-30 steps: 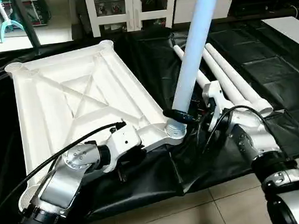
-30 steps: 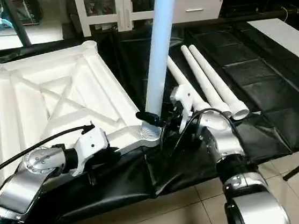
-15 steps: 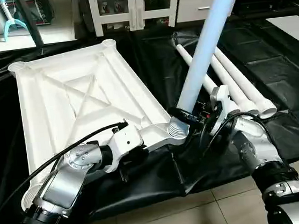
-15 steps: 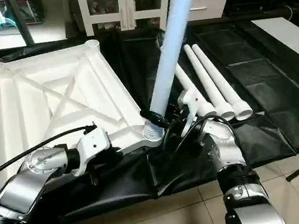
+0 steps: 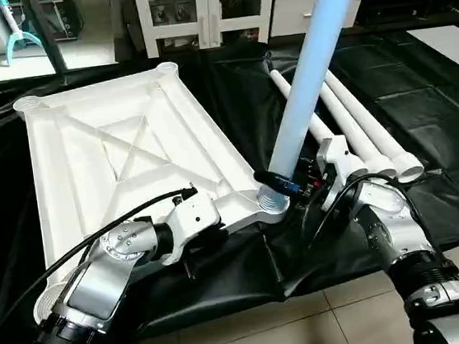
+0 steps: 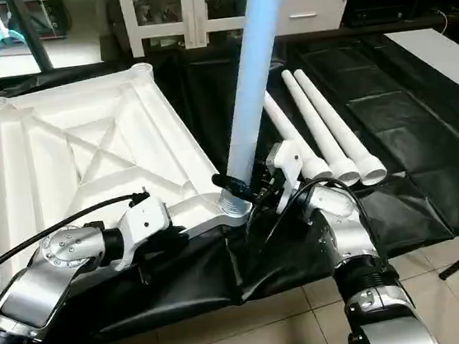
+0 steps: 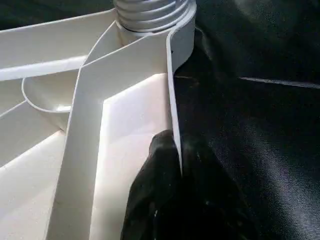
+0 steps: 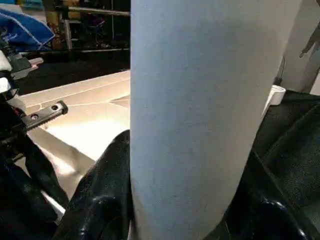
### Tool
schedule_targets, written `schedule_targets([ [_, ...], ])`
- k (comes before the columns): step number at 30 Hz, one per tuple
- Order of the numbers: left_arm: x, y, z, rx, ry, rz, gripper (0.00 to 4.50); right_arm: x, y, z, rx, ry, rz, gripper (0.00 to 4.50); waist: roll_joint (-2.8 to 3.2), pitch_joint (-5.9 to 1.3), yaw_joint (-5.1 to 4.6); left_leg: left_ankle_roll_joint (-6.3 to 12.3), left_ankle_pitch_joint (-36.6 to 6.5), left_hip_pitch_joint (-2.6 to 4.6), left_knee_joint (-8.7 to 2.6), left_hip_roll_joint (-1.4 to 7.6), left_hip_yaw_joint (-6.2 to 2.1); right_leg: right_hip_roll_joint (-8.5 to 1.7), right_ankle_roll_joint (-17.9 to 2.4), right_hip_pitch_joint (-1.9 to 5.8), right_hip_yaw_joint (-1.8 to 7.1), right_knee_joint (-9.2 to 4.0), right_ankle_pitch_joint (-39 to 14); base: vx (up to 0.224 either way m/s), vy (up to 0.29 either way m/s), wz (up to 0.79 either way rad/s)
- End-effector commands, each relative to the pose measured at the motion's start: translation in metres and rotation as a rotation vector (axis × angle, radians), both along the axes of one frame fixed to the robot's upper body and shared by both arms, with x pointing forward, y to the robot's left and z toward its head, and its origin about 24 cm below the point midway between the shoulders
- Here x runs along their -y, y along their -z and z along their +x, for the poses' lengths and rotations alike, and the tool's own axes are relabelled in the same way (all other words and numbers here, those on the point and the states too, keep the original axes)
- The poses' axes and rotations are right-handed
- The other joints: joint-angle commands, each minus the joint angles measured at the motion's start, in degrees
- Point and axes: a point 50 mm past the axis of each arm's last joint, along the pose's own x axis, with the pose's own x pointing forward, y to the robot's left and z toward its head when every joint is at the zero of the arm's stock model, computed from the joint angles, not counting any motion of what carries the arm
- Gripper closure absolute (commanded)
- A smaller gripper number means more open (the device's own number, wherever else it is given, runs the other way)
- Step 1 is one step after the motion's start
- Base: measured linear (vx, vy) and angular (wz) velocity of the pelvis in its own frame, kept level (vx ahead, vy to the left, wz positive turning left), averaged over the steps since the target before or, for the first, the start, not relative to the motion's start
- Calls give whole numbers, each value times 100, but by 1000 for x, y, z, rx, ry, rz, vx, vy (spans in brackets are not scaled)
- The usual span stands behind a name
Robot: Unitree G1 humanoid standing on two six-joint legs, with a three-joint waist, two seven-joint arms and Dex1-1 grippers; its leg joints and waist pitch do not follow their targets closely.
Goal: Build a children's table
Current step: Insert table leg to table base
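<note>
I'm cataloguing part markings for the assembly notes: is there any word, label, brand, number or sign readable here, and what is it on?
None can be read: the white plastic ribbed tabletop, the upright pale tubular leg and the three white legs lying on the black sheet carry no visible print.
Items in the background cabinet: too small to read.

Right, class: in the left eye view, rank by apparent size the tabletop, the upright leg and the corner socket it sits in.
1. Tabletop
2. Upright leg, nearer the camera, so its rank is unsure
3. Socket
</note>
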Motion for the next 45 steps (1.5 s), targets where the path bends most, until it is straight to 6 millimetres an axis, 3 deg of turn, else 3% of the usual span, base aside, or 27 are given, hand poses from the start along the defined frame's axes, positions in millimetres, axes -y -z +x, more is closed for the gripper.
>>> schedule_targets([
  [1,11,-7,-1,40,56,-20,450,10,50,-19,-271,62,-43,264,115,-185,-40,90,-1458,33,-544,246,-46,-389,-1268,120,272,-466,-1224,0,0,0],
  [10,11,-5,0,52,32,-26,450,10,51,-20,-315,164,104,264,144,-179,-39,14,-1600,47,-563,249,-47,-389,-1200,90,281,-495,-1352,0,0,0],
  [12,11,-5,0,50,34,-24,450,10,52,-21,-329,174,132,264,162,-172,-43,7,-1608,24,-573,245,-57,-391,-1189,101,278,-495,-1376,0,0,0],
  [15,11,-4,-1,47,39,-20,450,10,53,-23,-336,173,125,264,142,-175,-50,17,-1654,26,-569,242,-53,-395,-1152,91,282,-515,-1541,0,0,0],
  [22,13,-3,-3,42,46,-24,450,14,61,-27,-385,138,52,264,142,-175,-52,13,-1620,20,-575,245,-59,-402,-1086,81,280,-532,-1715,0,0,0],
  [29,13,-1,-5,32,65,-9,450,12,64,-31,-322,-43,-258,264,115,-190,-60,15,-1669,19,-571,238,-62,-406,-969,73,280,-561,-1954,0,0,0],
  [31,13,-1,-5,29,69,-7,450,11,62,-28,-327,-67,-270,264,134,-196,-54,17,-1617,32,-578,248,-58,-401,-994,67,282,-561,-1828,0,0,0],
  [32,13,-1,-5,28,70,-5,450,11,61,-27,-332,-71,-268,264,123,-217,-75,10,-1538,9,-590,250,-70,-387,-1053,108,265,-529,-1559,0,0,0],
  [33,13,0,-6,25,71,-3,450,12,60,-25,-344,-77,-267,264,69,-209,-86,32,-1519,4,-587,250,-60,-380,-1062,101,265,-536,-1495,0,0,0],
  [34,13,0,-6,24,72,-2,450,13,60,-25,-348,-78,-267,264,114,-204,-94,23,-1594,19,-596,255,-66,-382,-1110,89,264,-528,-1486,0,0,0],
  [37,12,1,-6,18,75,3,450,15,63,-26,-382,-84,-265,264,87,-217,-112,73,-1547,23,-582,250,-52,-385,-1162,100,267,-530,-1381,0,0,0],
  [45,11,1,-5,17,65,8,450,19,69,-28,-402,-47,-253,264,77,-204,-123,39,-1708,22,-596,255,-63,-401,-1073,84,272,-563,-1686,0,0,0],
])
